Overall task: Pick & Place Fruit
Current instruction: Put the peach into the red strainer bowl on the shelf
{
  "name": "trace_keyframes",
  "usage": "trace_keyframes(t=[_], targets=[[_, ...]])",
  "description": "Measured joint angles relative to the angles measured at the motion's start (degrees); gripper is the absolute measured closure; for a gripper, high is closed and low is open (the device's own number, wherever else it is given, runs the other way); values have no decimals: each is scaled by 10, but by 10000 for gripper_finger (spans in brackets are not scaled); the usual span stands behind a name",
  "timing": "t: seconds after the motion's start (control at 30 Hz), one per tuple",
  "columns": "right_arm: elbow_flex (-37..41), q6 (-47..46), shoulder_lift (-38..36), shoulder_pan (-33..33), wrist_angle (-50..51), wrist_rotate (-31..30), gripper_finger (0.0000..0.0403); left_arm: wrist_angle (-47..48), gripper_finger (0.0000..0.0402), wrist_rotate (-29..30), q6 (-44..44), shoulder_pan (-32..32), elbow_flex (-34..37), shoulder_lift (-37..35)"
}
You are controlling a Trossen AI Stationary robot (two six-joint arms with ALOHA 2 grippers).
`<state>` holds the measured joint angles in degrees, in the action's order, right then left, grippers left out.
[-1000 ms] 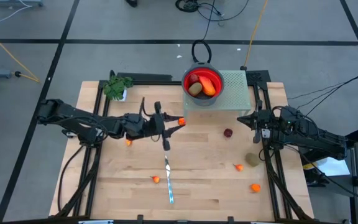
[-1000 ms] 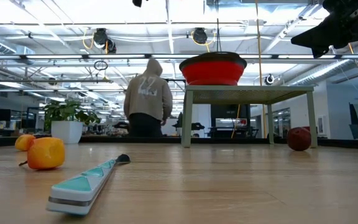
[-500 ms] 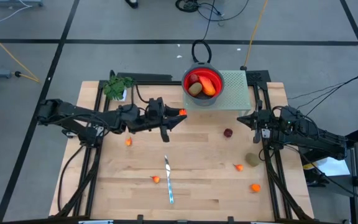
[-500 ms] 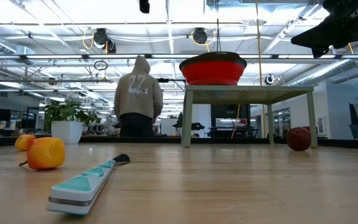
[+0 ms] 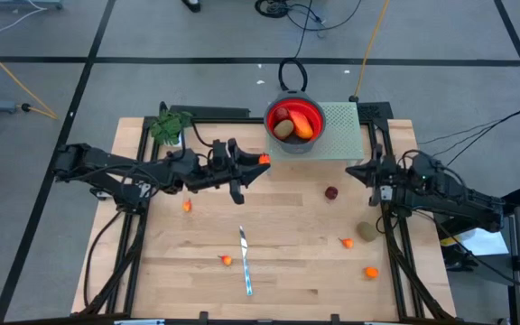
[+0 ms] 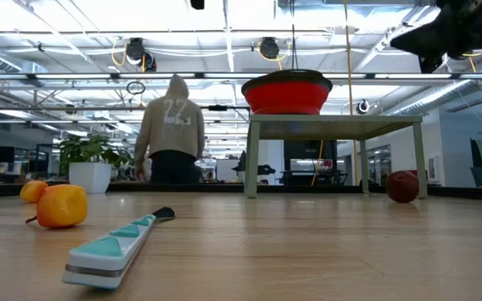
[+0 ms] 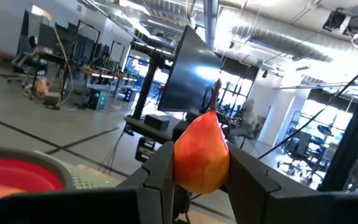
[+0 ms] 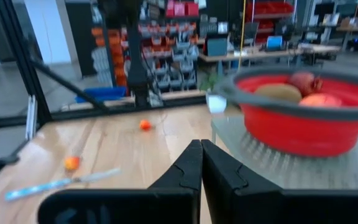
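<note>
My left gripper [image 5: 258, 163] is shut on a small orange-red, pear-shaped fruit [image 7: 202, 152], held above the table just left of the red bowl [image 5: 294, 124]. The bowl stands on a pale green stand [image 5: 339, 131] and holds a kiwi-like oval and orange and red pieces. Loose fruit lies on the table: small orange bits [image 5: 187, 206] [image 5: 227, 260] [image 5: 346, 242] [image 5: 370, 272], a dark red ball [image 5: 331, 192] and an olive-brown oval [image 5: 366, 232]. My right gripper [image 8: 201, 163] waits shut at the table's right side, touching nothing. My left gripper pinches the fruit's two opposite sides [image 7: 180, 163] between its two fingers [image 7: 159, 177]. The fingers come from the table's left, roughly level and tipped a little upward, pointing toward the table's right side. The fruit is lifted clear of the table, its stem end up.
A slim knife [image 5: 245, 262] lies near the table's middle front. A green plant in a white pot [image 5: 170, 126] stands at the far left. A person in a hooded top [image 6: 172, 130] walks in the room beyond the table.
My left gripper, still shut on the fruit, has risen and gone a little toward the far edge and the bowl, rolling about its own axis as it went. The fruit has stayed clear of the table. The person in the room has walked leftward.
</note>
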<state>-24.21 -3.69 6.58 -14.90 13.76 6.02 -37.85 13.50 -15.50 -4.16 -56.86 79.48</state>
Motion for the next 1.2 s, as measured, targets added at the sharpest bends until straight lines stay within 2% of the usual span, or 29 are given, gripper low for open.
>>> trace_keyframes(t=[0.1,0.23,0.37,0.53,0.7,0.93,1.2], targets=[[0,-1,-6,0,-17,0,403,2,293,0,14,8,-5,0],[0,-1,-7,0,-24,0,403,37,293,-1,58,26,-52,12],[0,-1,-6,0,-23,0,403,138,293,-17,101,52,-135,50],[0,-2,-6,0,-22,0,403,286,293,-20,113,90,-247,107],[0,-1,-6,0,-18,0,403,373,293,-21,114,123,-329,160],[0,-1,-6,0,-15,0,403,431,293,-21,114,161,-381,210],[0,-1,-6,0,-14,0,403,442,293,-35,109,197,-394,254]])
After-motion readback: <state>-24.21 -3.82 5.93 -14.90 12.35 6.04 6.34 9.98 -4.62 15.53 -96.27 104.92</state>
